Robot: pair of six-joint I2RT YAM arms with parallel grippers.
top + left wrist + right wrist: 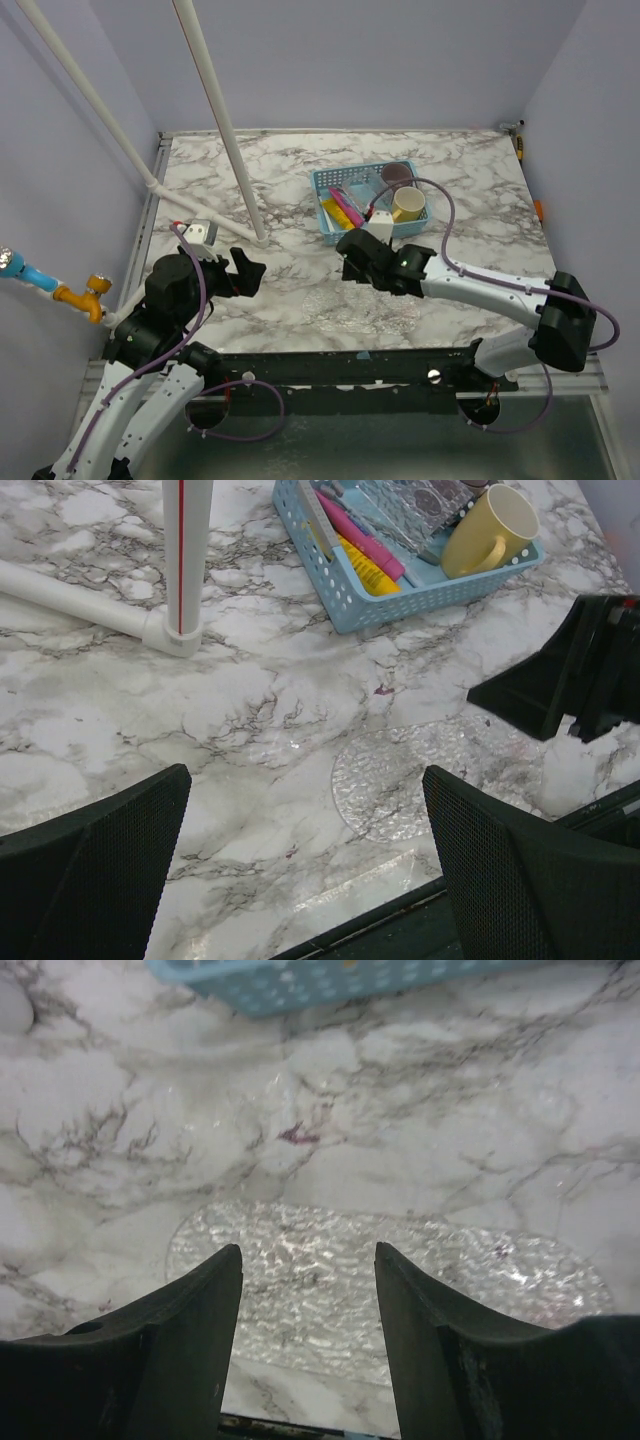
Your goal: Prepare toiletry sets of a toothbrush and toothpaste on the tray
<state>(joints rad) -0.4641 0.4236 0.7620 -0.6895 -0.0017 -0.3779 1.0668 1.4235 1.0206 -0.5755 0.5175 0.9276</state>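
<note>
The pink tube [365,540] and yellow tube [372,575] lie side by side in the blue basket [400,605], with a grey brush [318,520] along their left. A second brush is hard to pick out. The basket also holds a yellow mug [490,530] and sits at about one o'clock on the surface [480,180] in the top view. The clear tray [365,305] lies bare at six o'clock, so by the look of it no set is laid out yet and all the work remains. The right pincer [308,1330] hangs over the tray, partly open and empty. The left pincer [250,272], at nine o'clock, gapes wide and is empty too. The surface is marbled white, crossed by white pipes [220,110], between pale lilac walls [350,60].
</note>
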